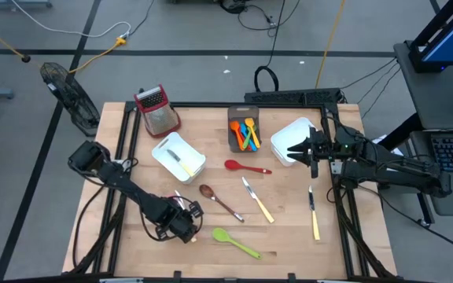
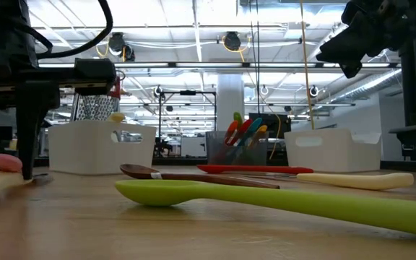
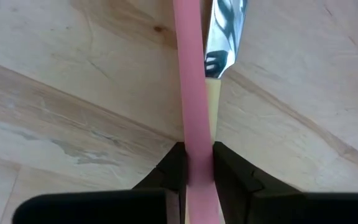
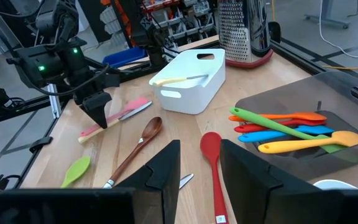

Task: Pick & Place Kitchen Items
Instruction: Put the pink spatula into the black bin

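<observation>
Pink utensil [image 3: 192, 93] clamped between left gripper [image 3: 197, 171] fingers, over a knife [image 3: 224, 37]; right gripper [image 4: 199, 163] parted, empty.

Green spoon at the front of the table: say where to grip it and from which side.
Grip the green spoon mid-handle, coming straight down from above. It lies flat and alone on the table, its handle slim and bare, so fingers can close across it. The bowl end is wider.

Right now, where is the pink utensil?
High view, front left of the table: the pink utensil sits between the left gripper fingers, lying over a yellow-handled knife, left of the brown spoon.
</observation>
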